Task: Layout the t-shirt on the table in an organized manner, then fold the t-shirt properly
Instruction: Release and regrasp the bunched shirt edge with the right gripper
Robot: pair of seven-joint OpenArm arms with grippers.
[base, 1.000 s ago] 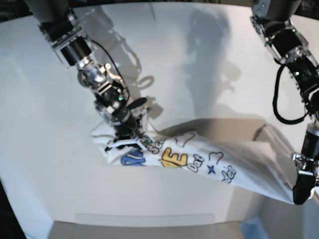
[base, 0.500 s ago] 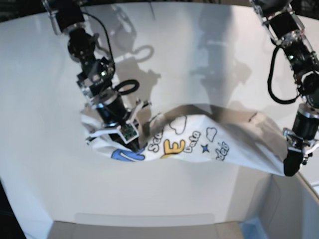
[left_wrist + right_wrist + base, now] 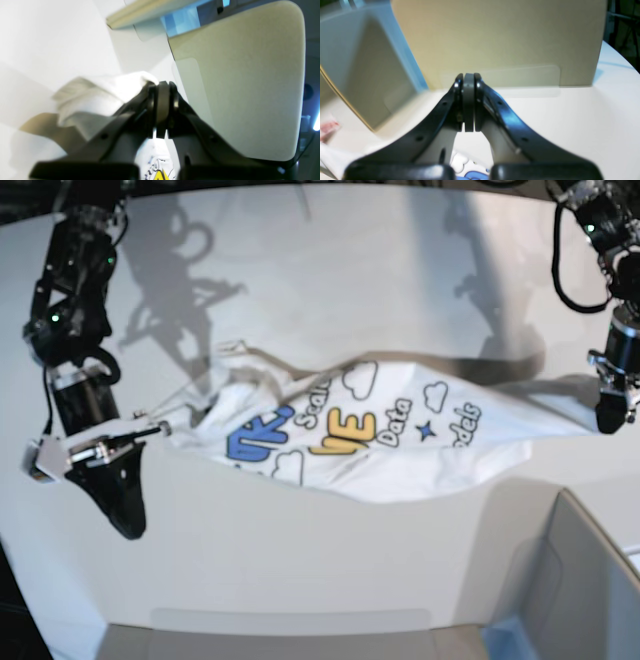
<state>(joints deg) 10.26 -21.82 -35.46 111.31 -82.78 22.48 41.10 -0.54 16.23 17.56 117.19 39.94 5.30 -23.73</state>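
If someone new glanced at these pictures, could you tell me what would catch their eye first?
First, the t-shirt: white, with a bright blue and yellow print, stretched across the middle of the table in the base view. Next, the two dark arms at its ends. The left gripper is shut on the t-shirt's edge at that view's right, while the right gripper hangs shut at the left, away from the cloth.

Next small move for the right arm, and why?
Probably open the right gripper and reach for the t-shirt's crumpled end. Its jaws look shut on nothing, clear of the cloth, while the left gripper pinches the other end.
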